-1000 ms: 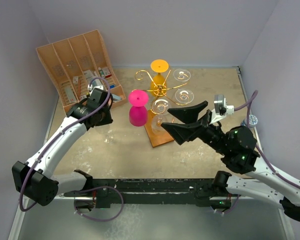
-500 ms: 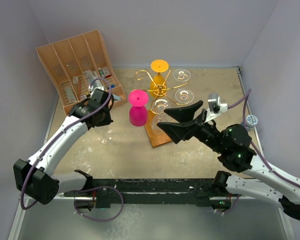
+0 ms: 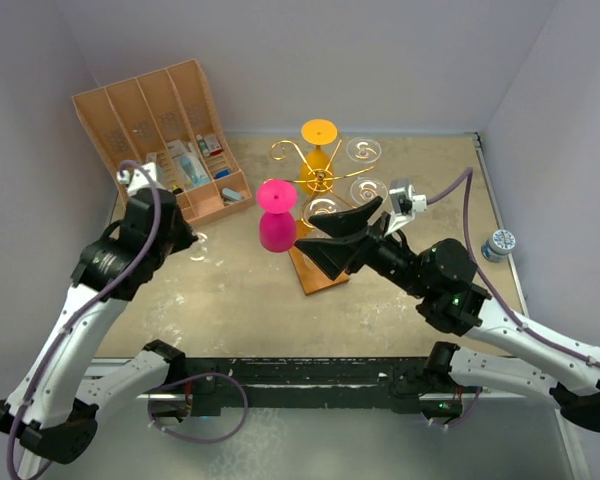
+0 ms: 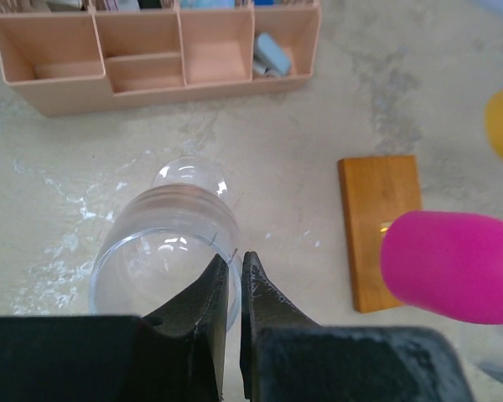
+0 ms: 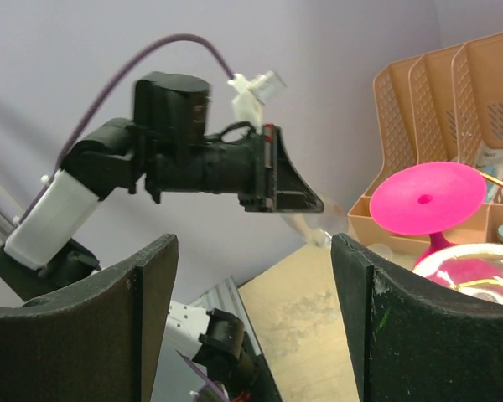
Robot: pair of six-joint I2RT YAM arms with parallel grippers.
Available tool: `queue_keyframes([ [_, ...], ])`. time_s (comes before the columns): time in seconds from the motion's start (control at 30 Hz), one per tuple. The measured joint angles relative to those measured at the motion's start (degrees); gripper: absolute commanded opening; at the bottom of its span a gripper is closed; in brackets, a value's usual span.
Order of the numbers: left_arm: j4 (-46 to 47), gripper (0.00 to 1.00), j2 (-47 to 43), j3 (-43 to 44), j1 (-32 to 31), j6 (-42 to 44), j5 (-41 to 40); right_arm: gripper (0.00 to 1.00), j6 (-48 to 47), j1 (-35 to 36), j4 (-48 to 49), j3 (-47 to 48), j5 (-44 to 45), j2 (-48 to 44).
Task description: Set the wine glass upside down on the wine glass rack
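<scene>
The clear wine glass (image 4: 163, 251) hangs lifted off the table and tilted, its foot (image 4: 189, 174) pointing away from the wrist camera. My left gripper (image 4: 233, 261) is shut on its rim, one finger inside the bowl and one outside. From above, the left gripper (image 3: 185, 240) and the wine glass (image 3: 199, 243) are left of the wine glass rack (image 3: 320, 180). That gold wire rack on its wooden base (image 4: 384, 226) carries a pink glass (image 3: 275, 215), an orange glass (image 3: 318, 140) and clear glasses. My right gripper (image 3: 315, 247) stands open over the rack's base, holding nothing.
A tan organiser box (image 3: 160, 130) with small packets stands at the back left. A small bottle (image 3: 497, 244) sits by the right wall. In the right wrist view the left arm (image 5: 201, 159) crosses in front of the open right gripper (image 5: 256, 310), and the pink glass (image 5: 427, 201) is at the right.
My left gripper has shut on the wine glass's rim, then lifted it and drawn back to the left. My right arm has swung left, toward the rack's base.
</scene>
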Motion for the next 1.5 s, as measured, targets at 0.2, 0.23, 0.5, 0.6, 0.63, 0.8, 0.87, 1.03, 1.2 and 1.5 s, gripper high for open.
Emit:
queue_keyframes([
  [0.2,2.43,0.0,-8.13,5.66,0.0,-1.14,-2.05,0.76,3.58,-0.02,2.27,4.42,-0.2,5.16],
  [0.23,3.28,0.0,-9.25,6.29,0.0,-1.2,-2.14,0.76,4.09,0.0,2.67,5.79,-0.59,6.47],
  [0.5,12.15,0.0,-15.3,10.03,0.0,-2.01,-2.12,0.75,9.9,0.0,7.04,14.27,-2.21,16.85],
  [0.6,16.2,0.0,-16.17,10.47,0.0,-2.05,-2.08,0.74,12.7,0.0,7.5,16.81,-0.96,20.28],
  [0.63,17.18,0.0,-16.33,10.58,0.0,-2.08,-1.97,0.74,13.4,0.0,7.74,17.31,-0.7,21.07],
  [0.8,22.88,0.0,-17.25,10.69,0.0,-2.62,-0.11,0.72,17.4,0.0,9.16,19.71,1.53,24.94],
  [0.87,25.09,0.0,-17.73,10.64,0.0,-3.65,1.27,0.72,19.32,0.0,9.81,20.31,2.36,26.03],
  [1.03,32.92,0.0,-20.04,8.22,0.0,-7.72,5.29,0.69,26.21,0.02,11.85,21.22,5.29,28.72],
  [1.2,40.54,0.0,-20.9,5.51,0.0,-11.54,8.7,0.68,32.52,0.57,11.65,27.71,9.68,34.4],
  [1.5,47.67,0.0,-20.37,3.08,0.0,-13.62,12.07,0.63,40.39,1.09,10.99,34.34,17.59,37.38],
])
